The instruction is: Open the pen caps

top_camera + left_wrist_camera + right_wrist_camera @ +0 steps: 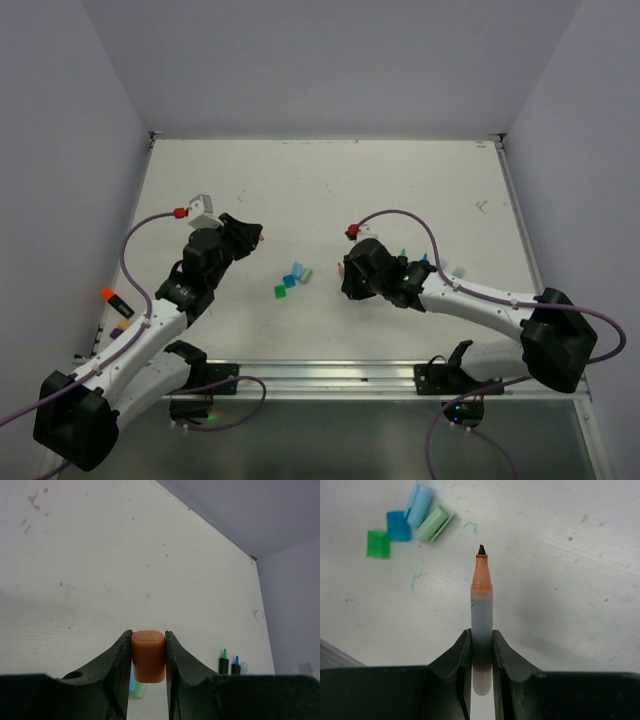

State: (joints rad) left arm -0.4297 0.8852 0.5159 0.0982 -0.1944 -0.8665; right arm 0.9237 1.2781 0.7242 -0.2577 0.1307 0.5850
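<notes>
The left gripper [148,634] is clamped on the orange cap [149,657], which sits squarely between its fingertips with the closed end facing outward along the line of the fingers. The right gripper [481,632] is closed around the marker body [481,612]. The marker's long axis runs straight out ahead of the jaws, and its bare orange nib [481,567] points away from the wrist. Cap and marker are apart, so this pen looks opened, and the next move is probably to set each piece down. That move turns on the loose caps [400,526], green, blue, light blue and mint, lying on the table [400,190] in the gap between the two grippers. They sit ahead of the right gripper and off to one side. For the left gripper they are just below and ahead of the fingers, where a mint edge peeks out beneath the held cap. The overhead view shows neither arm clearly nearer, yet a short reach forward and down should land the orange cap beside the others. Two uncapped markers [224,662] stand farther off.
</notes>
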